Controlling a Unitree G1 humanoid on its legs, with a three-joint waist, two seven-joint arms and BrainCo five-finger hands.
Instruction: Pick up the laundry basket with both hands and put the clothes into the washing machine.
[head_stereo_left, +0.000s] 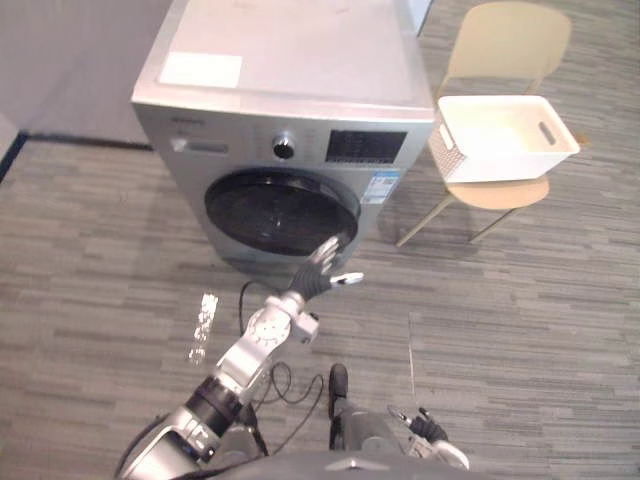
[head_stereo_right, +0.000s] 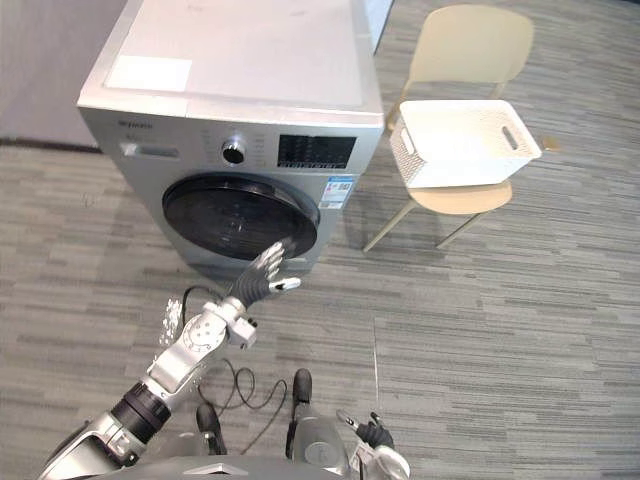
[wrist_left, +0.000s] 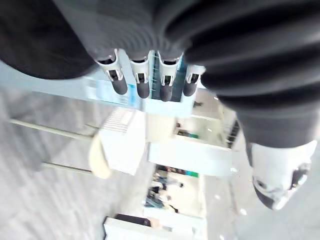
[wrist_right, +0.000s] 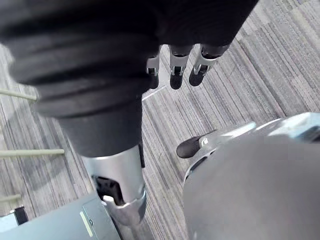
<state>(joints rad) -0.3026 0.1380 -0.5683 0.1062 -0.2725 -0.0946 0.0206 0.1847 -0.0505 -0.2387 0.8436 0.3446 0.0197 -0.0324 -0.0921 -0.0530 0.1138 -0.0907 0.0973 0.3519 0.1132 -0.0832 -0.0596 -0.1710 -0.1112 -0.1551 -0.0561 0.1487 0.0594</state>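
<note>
Two hands are free of the task's things. The left hand (head_stereo_left: 320, 265) is raised low before the silver front-loading washing machine (head_stereo_left: 290, 60), its fingers (wrist_left: 142, 85) straight and spread and its thumb (wrist_left: 277, 182) held apart, so that it is wide and holds nothing. It stands at the near right edge of the dark round glass door (head_stereo_left: 275, 210), which is closed; whether the fingertips touch the door cannot be told. The right hand (wrist_right: 175, 75) hangs low at the near right, close to the robot's body, over the grey striped carpet floor (head_stereo_left: 520, 320), its fingers loosely extended downward and grasping nothing.

The white perforated plastic laundry basket (head_stereo_left: 455, 150) rests on the seat of the beige chair with slim splayed legs (head_stereo_left: 508, 40), which stands just right of the machine at the far right of the scene, well apart from both hands. The basket sits upright, with a slot handle in its right end wall.

On the machine's front panel a round control knob (head_stereo_left: 284, 148) lies left of a dark display (head_stereo_left: 366, 145). A white rectangular label (head_stereo_left: 200, 68) lies on the left part of the machine's top. A small translucent object (head_stereo_left: 203, 325) lies on the floor near left of the machine.
</note>
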